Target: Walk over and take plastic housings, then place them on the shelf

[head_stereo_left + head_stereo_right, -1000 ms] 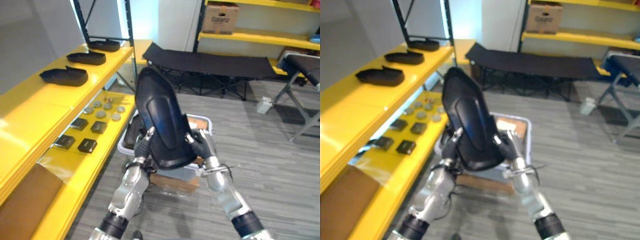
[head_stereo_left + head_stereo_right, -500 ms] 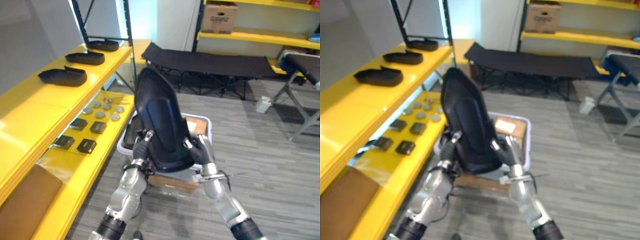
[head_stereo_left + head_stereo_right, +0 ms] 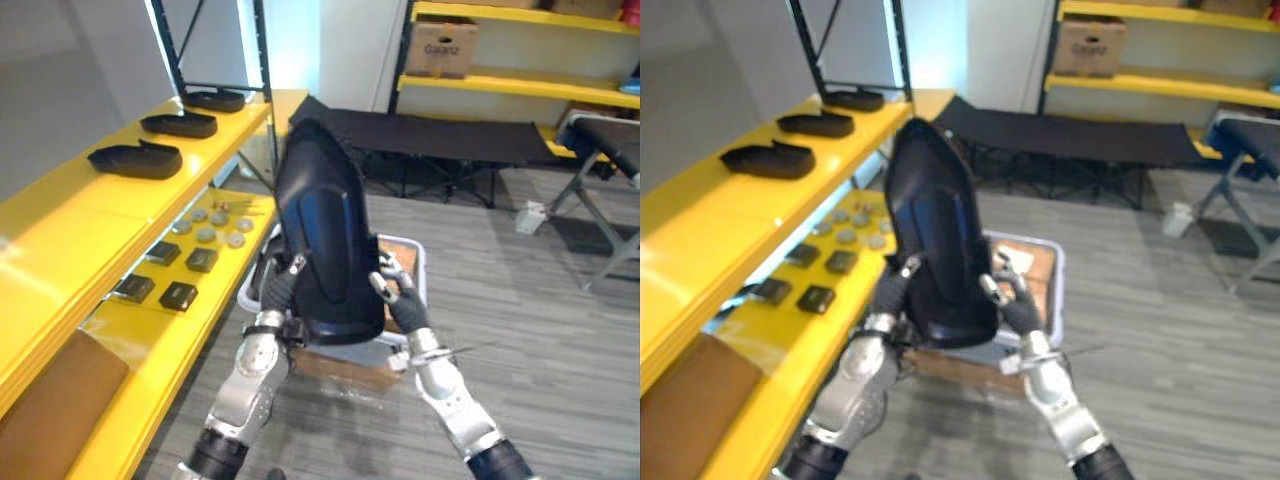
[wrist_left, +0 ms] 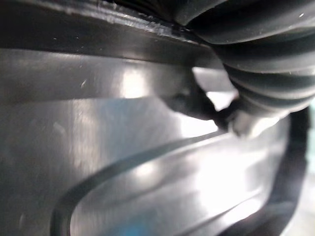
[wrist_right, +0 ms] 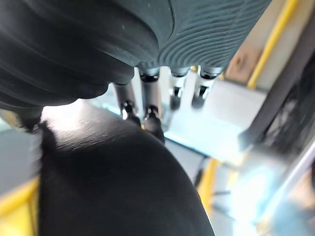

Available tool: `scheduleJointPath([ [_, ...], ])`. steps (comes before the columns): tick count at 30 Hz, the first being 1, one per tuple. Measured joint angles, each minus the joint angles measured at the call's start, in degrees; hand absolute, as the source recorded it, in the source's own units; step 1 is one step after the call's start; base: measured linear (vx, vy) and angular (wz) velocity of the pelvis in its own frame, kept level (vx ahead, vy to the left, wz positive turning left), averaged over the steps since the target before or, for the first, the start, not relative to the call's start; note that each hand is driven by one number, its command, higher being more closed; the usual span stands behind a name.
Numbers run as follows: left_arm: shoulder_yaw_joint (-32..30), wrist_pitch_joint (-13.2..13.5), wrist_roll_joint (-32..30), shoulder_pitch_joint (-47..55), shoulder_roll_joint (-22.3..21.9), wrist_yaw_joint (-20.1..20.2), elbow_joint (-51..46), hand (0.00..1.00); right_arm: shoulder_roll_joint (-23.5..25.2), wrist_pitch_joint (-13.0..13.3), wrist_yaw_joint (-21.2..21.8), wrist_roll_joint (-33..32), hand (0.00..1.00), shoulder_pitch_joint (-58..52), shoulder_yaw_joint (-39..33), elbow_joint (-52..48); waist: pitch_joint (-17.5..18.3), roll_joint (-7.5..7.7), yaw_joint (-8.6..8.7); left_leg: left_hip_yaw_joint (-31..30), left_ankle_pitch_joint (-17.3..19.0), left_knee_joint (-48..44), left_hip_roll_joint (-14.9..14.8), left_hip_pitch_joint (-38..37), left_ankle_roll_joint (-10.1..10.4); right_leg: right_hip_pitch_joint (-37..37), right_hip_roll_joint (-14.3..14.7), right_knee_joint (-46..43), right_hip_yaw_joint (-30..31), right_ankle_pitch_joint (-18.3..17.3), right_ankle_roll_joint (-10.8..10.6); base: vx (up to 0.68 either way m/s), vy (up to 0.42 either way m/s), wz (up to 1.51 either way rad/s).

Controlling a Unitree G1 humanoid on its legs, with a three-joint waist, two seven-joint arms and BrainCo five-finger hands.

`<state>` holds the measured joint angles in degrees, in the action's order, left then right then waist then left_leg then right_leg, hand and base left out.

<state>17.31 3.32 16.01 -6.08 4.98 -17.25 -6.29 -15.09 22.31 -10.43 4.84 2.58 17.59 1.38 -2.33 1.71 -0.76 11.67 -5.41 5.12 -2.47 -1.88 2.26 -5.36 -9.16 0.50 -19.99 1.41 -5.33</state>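
Observation:
I hold a large black plastic housing (image 3: 325, 240) upright in front of me, over a grey bin (image 3: 417, 262). My left hand (image 3: 281, 288) is curled round its lower left edge, and its glossy ribbed surface (image 4: 123, 162) lies right against that hand. My right hand (image 3: 399, 300) is at the lower right edge with its fingers (image 5: 147, 105) straight and spread, touching the housing (image 5: 113, 182) without gripping it. Three more black housings (image 3: 132, 160) lie in a row on the yellow shelf top (image 3: 60, 215) to my left.
The lower yellow shelf (image 3: 150, 330) carries small black blocks (image 3: 180, 295) and round grey discs (image 3: 207, 234). A cardboard box (image 3: 345, 365) sits under the bin. A black folding cot (image 3: 440, 140) and further yellow racks with a carton (image 3: 440, 45) stand behind.
My right hand's fingers have uncurled from the housing's right edge and now stand straight. The left hand keeps its hold. The housing stays upright, a little higher.

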Motion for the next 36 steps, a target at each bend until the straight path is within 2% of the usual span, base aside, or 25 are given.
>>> scheduleJointPath([
  [2,-1.1,3.5,-7.5,-0.1,-2.2,-1.5,-1.7,1.00,0.7,0.8,6.8,-4.2,0.00,0.1,-3.5,-3.3,0.0,0.00,0.03,0.0,0.0,0.0,0.0,-0.2,0.0,-0.2,0.0,-0.1,0.0,0.1,-0.1,0.00,0.000,0.00],
  [3,-2.0,5.4,-10.6,-0.4,-2.9,-2.8,-1.8,1.00,0.8,2.1,9.6,-7.2,0.00,0.0,-5.9,-5.2,0.0,-0.03,0.10,0.0,0.0,0.0,0.0,-0.3,0.0,-0.3,0.0,-0.2,0.0,0.1,-0.1,0.00,0.000,0.00],
  [4,-4.3,6.2,-12.3,-0.3,-3.5,-4.1,-1.8,1.00,1.3,2.9,10.6,-10.7,0.00,-0.1,-7.8,-6.3,0.0,-0.07,0.23,0.0,0.0,0.0,-0.1,-0.4,0.0,-0.4,0.1,-0.2,0.0,0.1,-0.1,0.00,0.000,-0.03],
  [6,-18.5,9.1,-17.0,-0.3,-3.3,-10.9,-1.8,1.00,2.5,5.3,11.6,-21.4,0.00,0.0,-20.9,-10.8,-0.1,-0.18,1.57,0.4,0.1,0.0,-0.3,-1.0,0.1,-0.7,0.2,-0.1,0.4,-0.1,0.0,0.00,0.000,-0.10],
  [9,-30.6,10.4,-18.9,0.6,-0.2,-17.0,-1.9,1.00,1.9,7.7,11.3,-29.1,0.00,-0.6,-34.0,-12.8,0.0,-0.21,1.93,1.5,0.6,0.0,-0.5,-1.1,0.4,-0.5,0.3,0.3,1.2,-0.2,0.1,0.00,0.004,-0.16],
  [11,-31.2,10.8,-19.3,1.6,1.1,-17.8,-3.1,1.00,2.1,7.4,11.9,-32.5,0.00,-2.8,-36.1,-13.4,0.0,-0.17,2.02,1.5,0.7,0.0,-0.5,-1.1,0.4,-0.4,0.2,0.7,1.2,-0.3,-0.1,0.00,0.000,0.00],
  [13,-30.9,12.5,-19.5,2.9,1.2,-17.6,-5.4,1.00,3.5,5.9,12.4,-33.9,0.00,-5.0,-36.5,-13.4,0.0,-0.17,2.16,1.7,0.8,0.0,-0.4,-1.0,0.4,-0.4,0.0,0.9,1.3,-0.3,-0.1,0.01,0.010,-0.02],
  [16,-29.7,15.8,-19.9,8.2,0.3,-16.0,-12.0,1.00,9.7,2.2,11.8,-33.5,0.00,-11.2,-36.5,-11.4,0.0,-0.18,3.07,2.1,1.0,0.0,-0.5,-0.8,0.4,0.1,0.0,1.0,1.7,-0.3,-0.1,0.03,0.005,-0.05],
  [18,-28.9,16.7,-19.8,11.1,-1.3,-15.3,-14.1,1.00,12.2,1.3,10.2,-33.3,0.00,-14.6,-36.4,-8.4,-0.1,-0.29,3.08,2.8,1.2,0.0,-0.6,-0.8,0.5,0.4,0.1,1.0,2.4,-0.2,-0.1,0.05,0.003,-0.17],
  [19,-27.4,17.9,-19.0,14.4,-3.4,-15.1,-14.9,1.00,14.8,1.5,6.9,-33.2,0.00,-17.9,-36.5,-4.9,-0.2,-0.48,3.20,3.2,1.5,0.0,-0.6,-0.9,0.6,0.4,0.2,1.0,2.8,-0.2,-0.2,0.06,0.001,-0.16],
  [21,-25.5,18.2,-18.2,17.6,-5.6,-15.1,-15.3,1.00,17.3,1.8,3.4,-33.1,0.00,-21.2,-36.8,-1.8,-0.2,-0.73,3.28,3.2,1.7,0.0,-0.5,-0.9,0.6,0.4,0.1,1.0,2.8,-0.1,-0.1,0.05,0.000,-0.05],
  [24,-22.5,18.3,-16.3,22.0,-7.6,-13.9,-15.3,1.00,20.6,2.5,0.3,-32.7,0.00,-25.5,-36.8,2.4,-0.3,-0.92,3.53,3.2,2.0,0.0,-0.6,-0.9,0.7,0.4,0.2,1.2,2.8,-0.3,-0.1,0.05,-0.003,-0.03],
  [31,-21.8,19.4,-16.0,23.3,-7.6,-13.1,-16.3,1.00,20.6,5.5,0.7,-32.2,0.00,-25.8,-33.6,3.2,-0.5,-0.55,3.75,3.0,2.2,0.0,-0.6,-0.9,0.6,0.3,0.2,1.1,2.8,-0.5,-0.5,0.02,-0.001,0.00],
  [34,-23.2,19.4,-16.6,23.3,-7.5,-15.7,-17.9,1.00,19.6,5.5,2.8,-32.2,0.00,-23.3,-32.0,3.2,-0.7,-0.68,3.08,2.5,2.2,0.0,-0.4,-0.1,0.6,0.3,0.0,1.1,2.3,-0.5,-0.6,0.00,0.006,0.10],
  [36,-25.5,18.8,-17.3,23.3,-7.4,-18.0,-19.3,1.00,18.4,5.5,3.7,-32.2,0.00,-20.9,-30.3,3.1,-0.7,-0.76,2.81,-0.4,2.0,0.0,0.3,1.1,0.6,-0.2,-0.8,1.0,-0.7,-1.0,-1.2,0.01,0.018,0.58],
])
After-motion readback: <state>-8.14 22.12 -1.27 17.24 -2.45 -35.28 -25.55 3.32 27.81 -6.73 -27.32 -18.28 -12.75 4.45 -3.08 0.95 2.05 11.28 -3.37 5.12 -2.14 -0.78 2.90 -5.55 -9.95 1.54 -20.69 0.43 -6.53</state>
